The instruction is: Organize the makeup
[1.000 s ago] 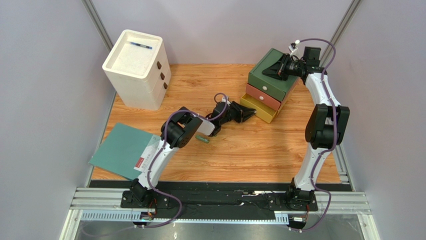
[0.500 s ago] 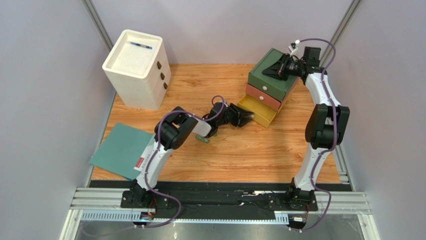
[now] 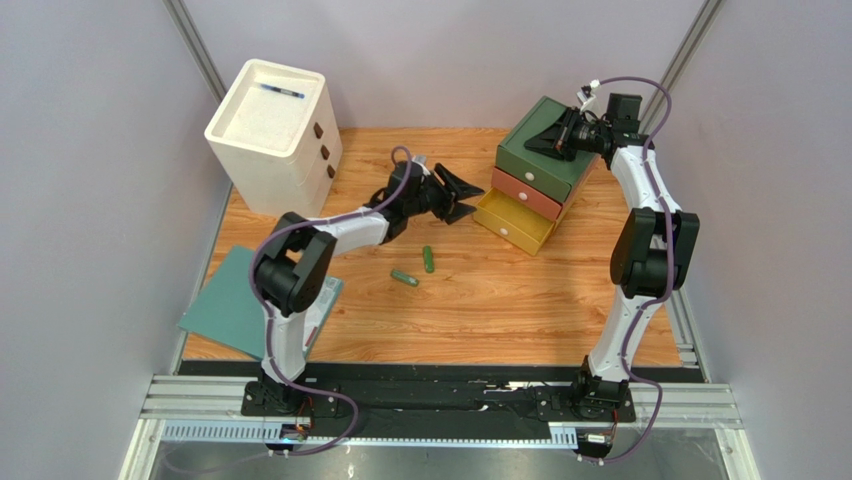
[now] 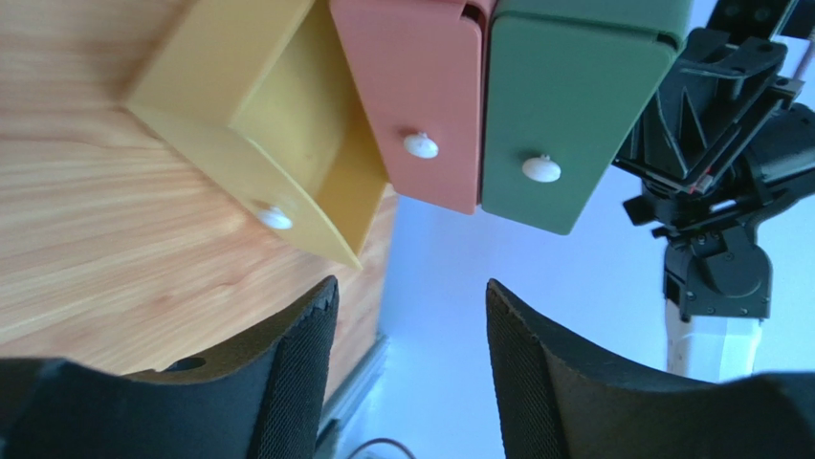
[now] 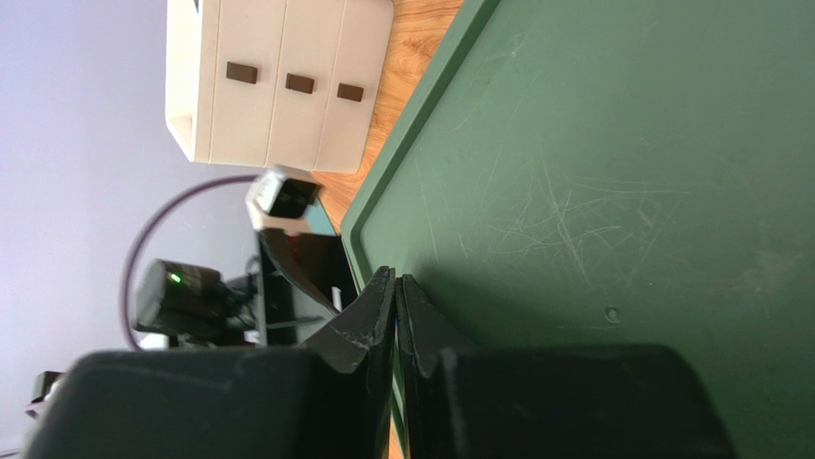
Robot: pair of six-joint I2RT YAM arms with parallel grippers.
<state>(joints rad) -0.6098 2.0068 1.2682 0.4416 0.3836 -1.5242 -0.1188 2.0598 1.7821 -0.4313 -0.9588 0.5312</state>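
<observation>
Two green tubes lie on the wooden table (image 3: pixel 500 300), one (image 3: pixel 428 259) upright in the view and one (image 3: pixel 404 278) slanted, close together. My left gripper (image 3: pixel 462 197) is open and empty, raised just left of the open yellow drawer (image 3: pixel 515 222), which looks empty inside in the left wrist view (image 4: pixel 287 124). My right gripper (image 3: pixel 535 140) is shut and empty, its tips resting on the green top (image 5: pixel 612 191) of the small drawer unit (image 3: pixel 545 150). The other cosmetics are out of view.
The drawer unit has a green, a coral (image 3: pixel 527 195) and a yellow drawer; only the yellow one is pulled out. A white three-drawer cabinet (image 3: pixel 272 140) stands at the back left with a thin blue pen (image 3: pixel 280 91) on top. A teal folder (image 3: pixel 245 300) lies at the front left.
My left gripper has drawn back from the yellow drawer, moving left and toward the back. A second green tube now shows on the table where the arm had covered it. The right arm has not moved.
</observation>
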